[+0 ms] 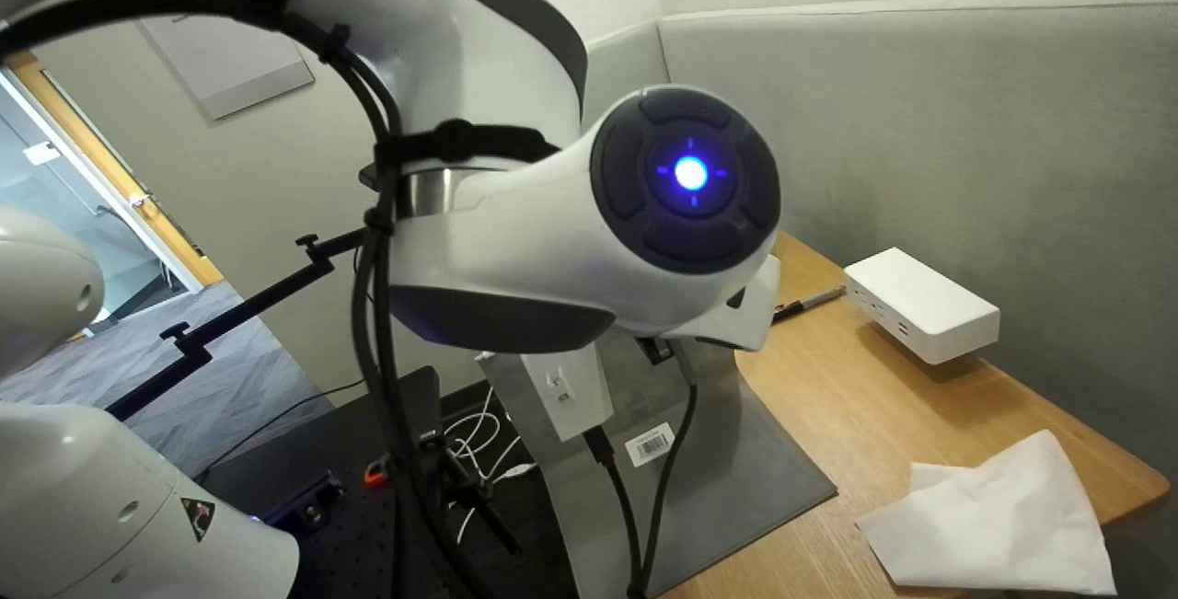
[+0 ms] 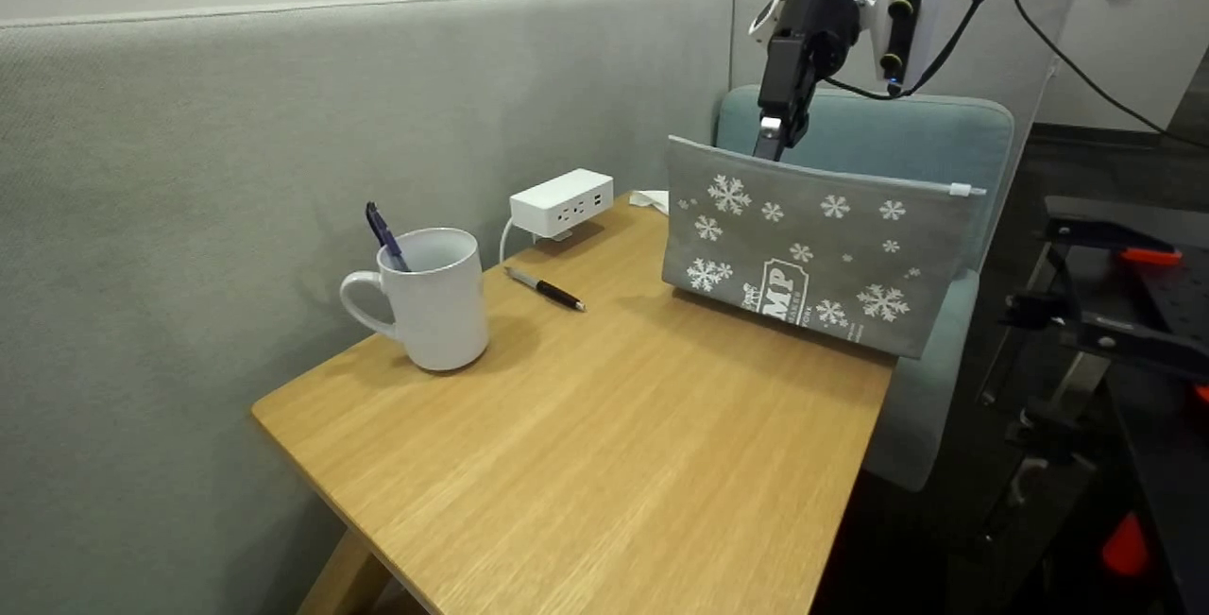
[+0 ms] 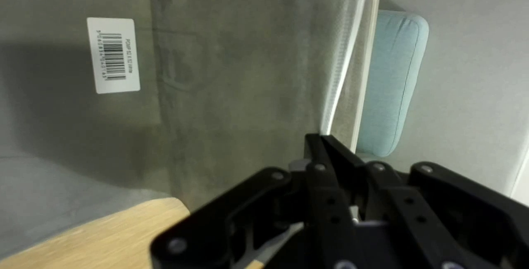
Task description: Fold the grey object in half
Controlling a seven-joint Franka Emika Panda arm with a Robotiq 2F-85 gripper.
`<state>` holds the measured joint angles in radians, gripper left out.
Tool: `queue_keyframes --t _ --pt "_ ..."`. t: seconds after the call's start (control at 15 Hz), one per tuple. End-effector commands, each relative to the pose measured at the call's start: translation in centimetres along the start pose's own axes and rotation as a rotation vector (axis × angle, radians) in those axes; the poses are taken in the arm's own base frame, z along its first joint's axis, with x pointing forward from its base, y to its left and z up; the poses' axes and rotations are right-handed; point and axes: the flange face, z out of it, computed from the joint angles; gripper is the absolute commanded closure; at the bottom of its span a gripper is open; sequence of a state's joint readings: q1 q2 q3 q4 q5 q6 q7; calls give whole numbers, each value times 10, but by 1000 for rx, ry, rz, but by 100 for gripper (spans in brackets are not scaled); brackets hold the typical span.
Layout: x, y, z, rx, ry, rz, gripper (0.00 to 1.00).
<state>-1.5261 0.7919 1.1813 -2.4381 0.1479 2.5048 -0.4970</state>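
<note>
The grey object is a flat zip pouch point(image 2: 812, 256) with white snowflakes and lettering. In an exterior view its printed face stands raised and tilted, with its lower edge at the table. Its barcode side shows in the wrist view point(image 3: 239, 70), with a crease near the label, and behind the arm in an exterior view point(image 1: 755, 479), where part lies flat on the table. My gripper point(image 3: 320, 135) is shut on the pouch's white zip edge. It also shows in an exterior view point(image 2: 770, 147), where the fingertips are hidden behind the pouch's top edge.
A white mug point(image 2: 439, 303) holding a pen stands on the wooden table point(image 2: 567, 445). A black and silver pen point(image 2: 548, 289) lies near a white socket box point(image 2: 562, 204). A crumpled white cloth point(image 1: 1003, 525) lies on the table. A padded grey wall point(image 2: 283, 171) runs alongside.
</note>
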Motion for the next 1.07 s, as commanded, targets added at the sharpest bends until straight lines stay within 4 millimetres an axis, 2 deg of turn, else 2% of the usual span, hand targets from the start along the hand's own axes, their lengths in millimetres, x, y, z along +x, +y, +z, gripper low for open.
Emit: queue_keyframes --t 0.0,0.27,0.6,0.67,0.73,1.0 --pt "-4 23 -3 85 53 -45 99" --pt "-11 55 -5 158 86 -90 99" --pt "-14 89 -11 207 133 -52 99" --pt "-14 92 -12 207 133 -32 80" --pt "-14 93 -14 202 132 -12 68" --pt "-12 85 -20 172 123 28 39"
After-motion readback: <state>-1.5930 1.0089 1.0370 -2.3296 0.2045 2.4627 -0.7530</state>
